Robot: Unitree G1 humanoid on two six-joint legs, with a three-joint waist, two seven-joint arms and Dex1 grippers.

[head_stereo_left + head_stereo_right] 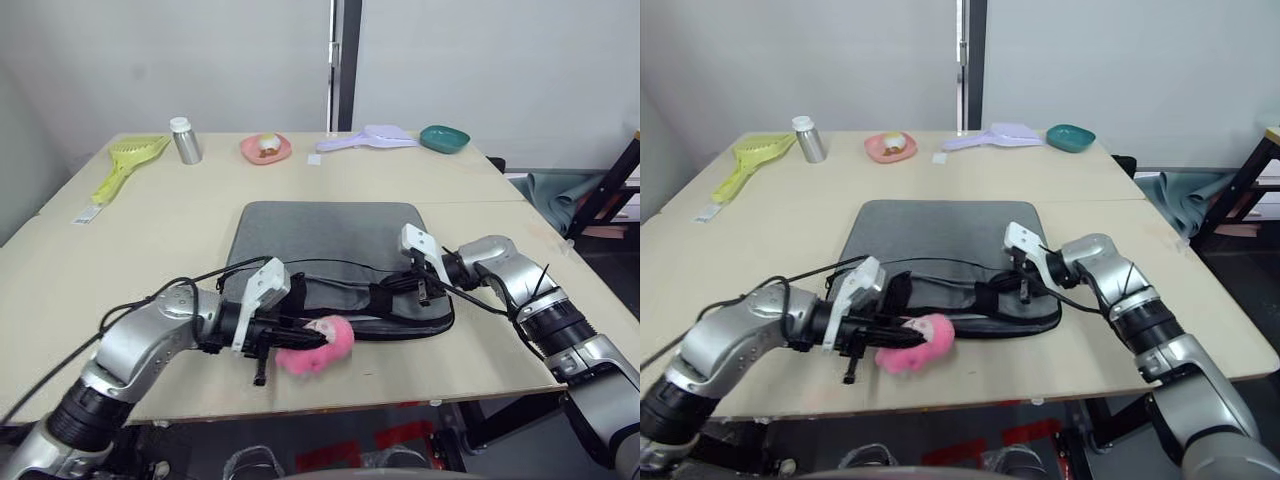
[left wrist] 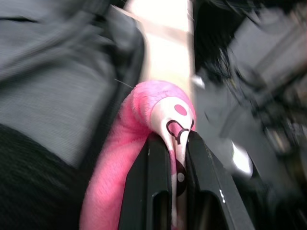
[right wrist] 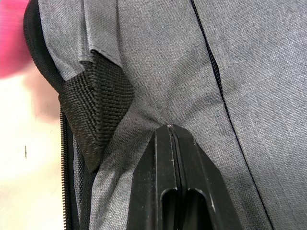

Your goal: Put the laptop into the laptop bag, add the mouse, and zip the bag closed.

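The laptop bag (image 1: 330, 235) lies flat in the middle of the table, dark grey with black trim and handles along its near edge. My left gripper (image 1: 300, 340) is at the bag's near edge, shut on a pink plush toy (image 1: 325, 352). The left wrist view shows the toy's face (image 2: 175, 120) pinched between my two black fingers. My right gripper (image 1: 392, 287) is shut, and its tips (image 3: 169, 128) press on the bag's grey fabric beside a black handle strap (image 3: 96, 96). The laptop and the mouse are out of view.
Along the far side of the table stand a yellow-green scoop (image 1: 125, 160), a metal bottle (image 1: 185, 140), a pink plate (image 1: 266, 148), a lilac scoop (image 1: 370, 138) and a teal bowl (image 1: 444, 138). The table's front edge (image 1: 420, 388) runs just below the bag.
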